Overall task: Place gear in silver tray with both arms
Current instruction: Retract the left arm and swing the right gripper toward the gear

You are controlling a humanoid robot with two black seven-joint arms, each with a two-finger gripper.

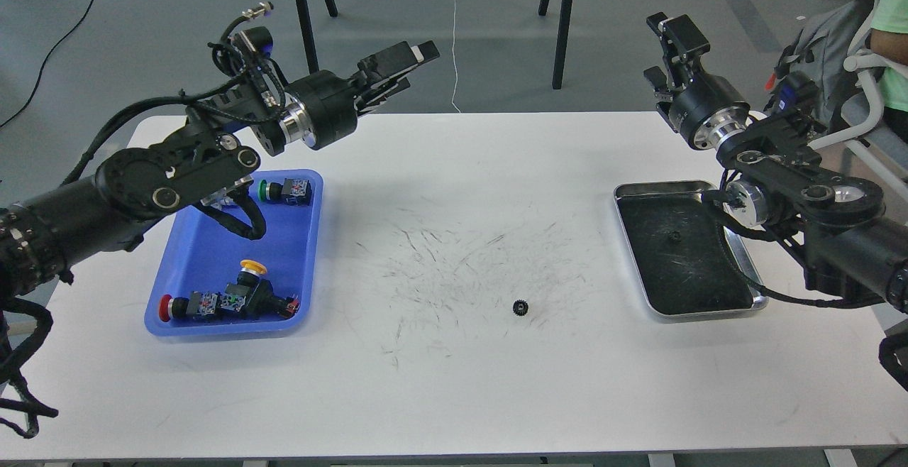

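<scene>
The gear (521,306) is small and black and lies alone on the white table, slightly right of centre and towards the front. The silver tray (663,187) sits at the right; its dark scratched bottom holds one tiny dark piece (674,235). My left gripper (403,68) is raised high over the table's far left edge. It points right, open and empty, far from the gear. My right gripper (667,54) is raised behind the tray's far side, pointing up, open and empty.
A blue plastic tray (306,254) at the left holds several push-button switches. My left arm passes over its far end. Two pairs of black stand legs (305,27) rise beyond the table. A person sits at the far right edge.
</scene>
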